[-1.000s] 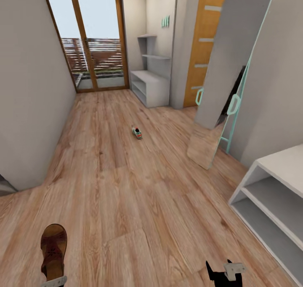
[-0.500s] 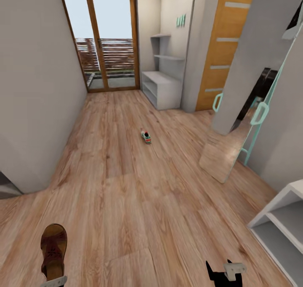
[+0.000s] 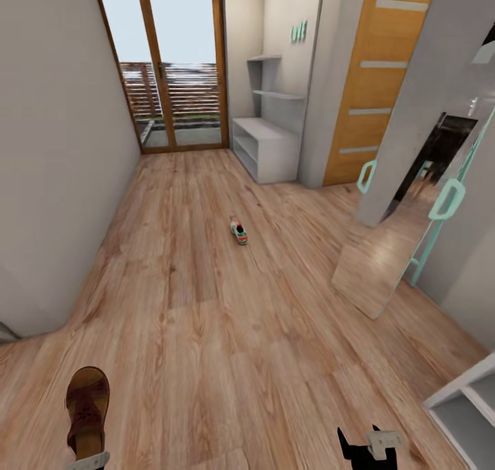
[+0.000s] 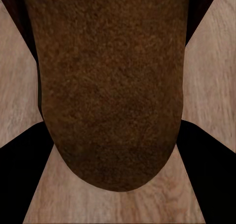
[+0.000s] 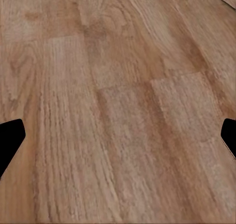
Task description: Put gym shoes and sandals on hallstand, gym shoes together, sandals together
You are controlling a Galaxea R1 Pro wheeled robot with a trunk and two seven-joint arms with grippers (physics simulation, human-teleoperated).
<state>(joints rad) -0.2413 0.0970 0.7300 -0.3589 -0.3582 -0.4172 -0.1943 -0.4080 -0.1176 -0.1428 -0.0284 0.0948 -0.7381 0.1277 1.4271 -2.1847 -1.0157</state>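
Swinging left, the head camera now leaves less of the low white shelf unit (image 3: 462,404) showing. Left gripper (image 3: 87,462) pinches a sandal (image 3: 87,410); right gripper (image 3: 368,448) spread, empty. Ahead, one gym shoe (image 3: 238,231) lies on bare corridor floor (image 3: 206,318), mirror (image 3: 412,201) to its right.

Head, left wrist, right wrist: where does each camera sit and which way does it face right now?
Head view: high on the robot, looking forward and down along the light-brown wood-plank corridor floor at a white-and-green gym shoe; the left gripper and right gripper show at the bottom edge.
Left wrist view: looks along its fingers at the brown leather sandal it carries, floor behind.
Right wrist view: looks down at bare floor planks between two dark fingertips.
Shared: head and left wrist views both show the sandal; all show floor.
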